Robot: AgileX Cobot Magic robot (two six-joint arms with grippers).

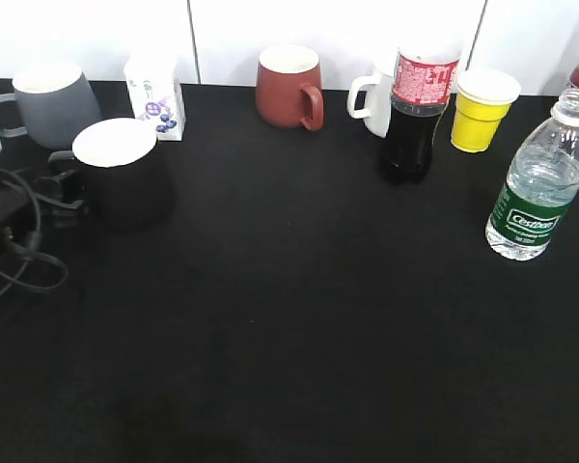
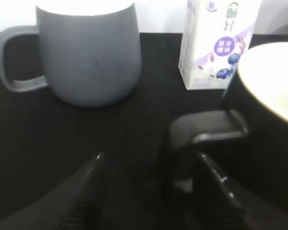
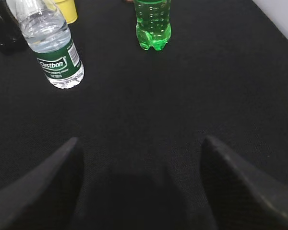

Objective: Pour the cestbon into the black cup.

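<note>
The cestbon point(image 1: 536, 183) stands upright at the right of the table; it also shows in the right wrist view point(image 3: 55, 52), far left of my jaws. The black cup point(image 1: 125, 174) stands at the left, its handle point(image 2: 204, 132) pointing toward my left gripper. My left gripper point(image 1: 63, 188) is open a little above the table, and in the left wrist view point(image 2: 151, 158) the cup's handle lies between its fingers, close to the right finger. My right gripper point(image 3: 141, 143) is open and empty above bare black table, and is out of the exterior view.
A grey mug point(image 1: 48, 106) and a small milk carton point(image 1: 156, 96) stand behind the black cup. A reddish-brown mug point(image 1: 289, 87), a cola bottle point(image 1: 415, 116), a white mug point(image 1: 374, 101) and a yellow cup point(image 1: 482, 111) line the back. A green bottle point(image 3: 153, 24) stands right of the cestbon.
</note>
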